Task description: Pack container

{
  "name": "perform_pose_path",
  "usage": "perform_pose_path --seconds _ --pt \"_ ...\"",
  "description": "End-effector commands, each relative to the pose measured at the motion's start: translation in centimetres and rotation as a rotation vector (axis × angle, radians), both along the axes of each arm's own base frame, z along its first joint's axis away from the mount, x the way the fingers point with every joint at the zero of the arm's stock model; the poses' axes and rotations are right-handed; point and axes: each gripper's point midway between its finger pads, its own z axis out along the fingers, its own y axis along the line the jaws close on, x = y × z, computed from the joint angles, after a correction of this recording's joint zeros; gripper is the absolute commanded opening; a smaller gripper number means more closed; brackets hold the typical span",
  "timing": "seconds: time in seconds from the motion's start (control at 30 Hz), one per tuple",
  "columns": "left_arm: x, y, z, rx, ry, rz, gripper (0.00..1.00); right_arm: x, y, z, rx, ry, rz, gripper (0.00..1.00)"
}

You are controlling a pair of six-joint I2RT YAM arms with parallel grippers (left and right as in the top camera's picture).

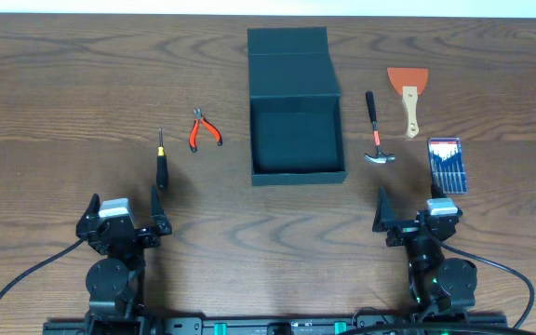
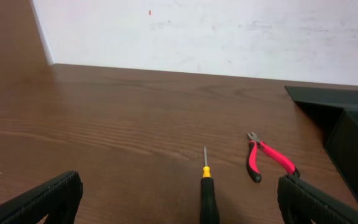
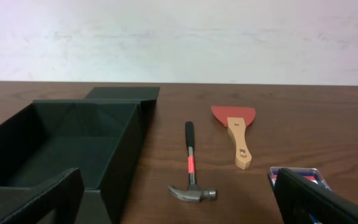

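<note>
The container [image 1: 296,172], a dark teal-grey square box, stands open at table centre with its flap lid [image 1: 288,42] laid back; it shows in the right wrist view [image 3: 126,134] and its edge in the left wrist view [image 2: 353,134]. A black-handled screwdriver [image 1: 162,167] [image 2: 208,193] and red pliers [image 1: 204,130] [image 2: 266,158] lie left of it. A hammer [image 1: 375,130] [image 3: 191,177], a scraper [image 1: 409,98] [image 3: 238,134] and a blue-cased tool set [image 1: 447,166] [image 3: 294,174] lie right of it. My left gripper [image 1: 126,212] [image 2: 179,202] and right gripper [image 1: 413,207] [image 3: 179,202] are open and empty near the front edge.
A pale wall [image 2: 229,37] runs behind the table's far edge [image 3: 229,83]. The wooden tabletop [image 1: 63,112] stretches left of the screwdriver. Cables [image 1: 26,279] trail from both arm bases at the front.
</note>
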Motion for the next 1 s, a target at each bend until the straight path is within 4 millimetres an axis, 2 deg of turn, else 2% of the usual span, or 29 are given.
perform_pose_path --seconds 0.0,0.53,0.7,0.8,0.97 --pt "-0.1 0.5 -1.5 0.004 0.035 0.025 0.99 0.0 -0.2 0.0 0.014 0.001 -0.006 0.99" --pt "-0.1 0.5 -1.5 0.004 0.035 0.025 0.99 0.0 -0.2 0.0 0.014 0.0 -0.006 0.99" --pt "-0.1 0.5 -1.5 0.004 0.035 0.025 0.98 0.0 -0.1 0.6 0.127 -0.012 -0.009 0.99" --pt "-0.1 0.5 -1.5 0.004 0.035 0.025 0.99 -0.1 -0.1 1.8 0.134 -0.035 -0.009 0.99" --pt "-0.1 0.5 -1.5 0.004 0.035 0.025 0.99 -0.6 -1.7 5.7 0.117 -0.073 -0.093 0.99"
